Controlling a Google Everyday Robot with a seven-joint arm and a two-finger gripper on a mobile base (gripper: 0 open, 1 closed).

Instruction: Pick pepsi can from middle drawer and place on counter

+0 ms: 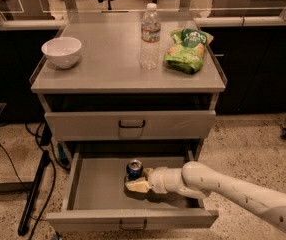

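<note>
The arm point(233, 191) stretches leftward, claw point(139, 180) low at centre.

no legible text or labels

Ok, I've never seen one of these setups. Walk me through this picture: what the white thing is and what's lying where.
There is a single camera view, looking down at the front of a grey drawer cabinet. The white tube coming in from the lower right is the robot's arm. At its tip is the gripper, reached into the open middle drawer, right up against the pepsi can. I cannot tell whether it has hold of the can yet. On the counter on top stand a white bowl and a water bottle, with a green snack bag lying beside the bottle.
</note>
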